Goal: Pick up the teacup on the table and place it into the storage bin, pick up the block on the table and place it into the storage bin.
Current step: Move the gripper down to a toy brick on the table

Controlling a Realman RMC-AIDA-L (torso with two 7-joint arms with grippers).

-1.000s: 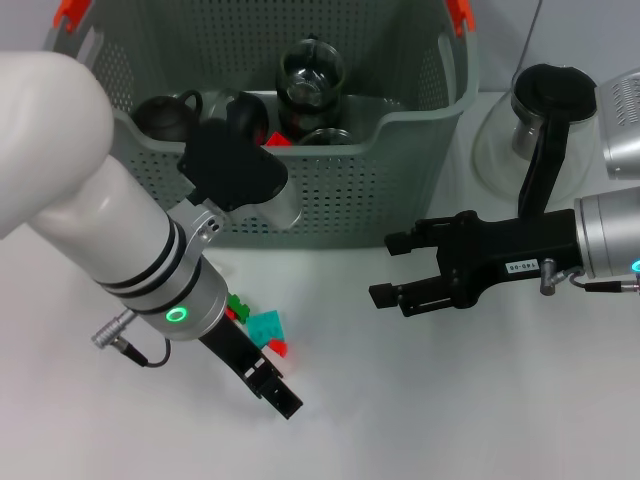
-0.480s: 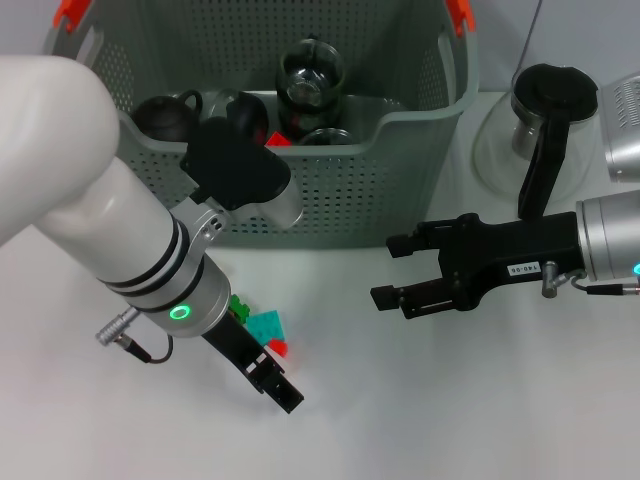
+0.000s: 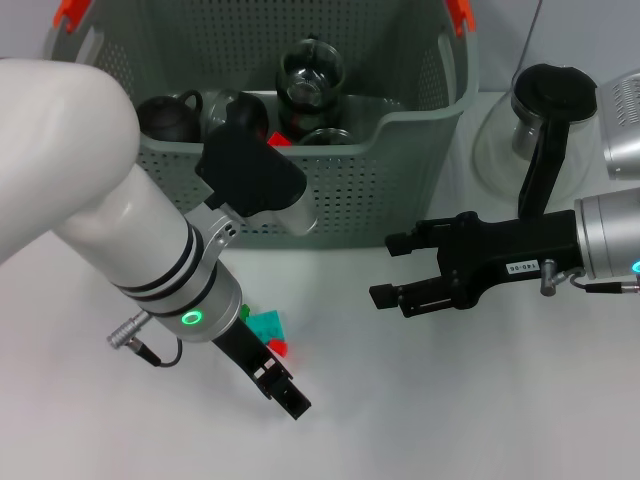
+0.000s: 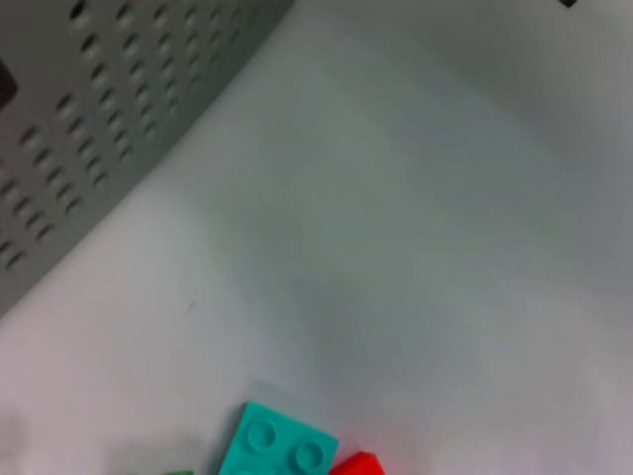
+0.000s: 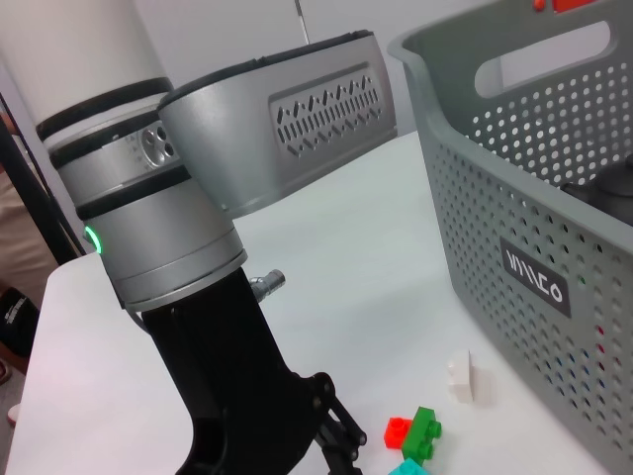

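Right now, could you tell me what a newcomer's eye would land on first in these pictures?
The big white left arm fills the near left, its left tool low over the table by a cluster of teal, red and green blocks. Behind stands the storage bin, already holding dark teaware. The right tool hovers open before the bin's right corner.

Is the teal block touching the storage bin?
Apart. The left wrist view shows bare table between the teal block and the storage bin.
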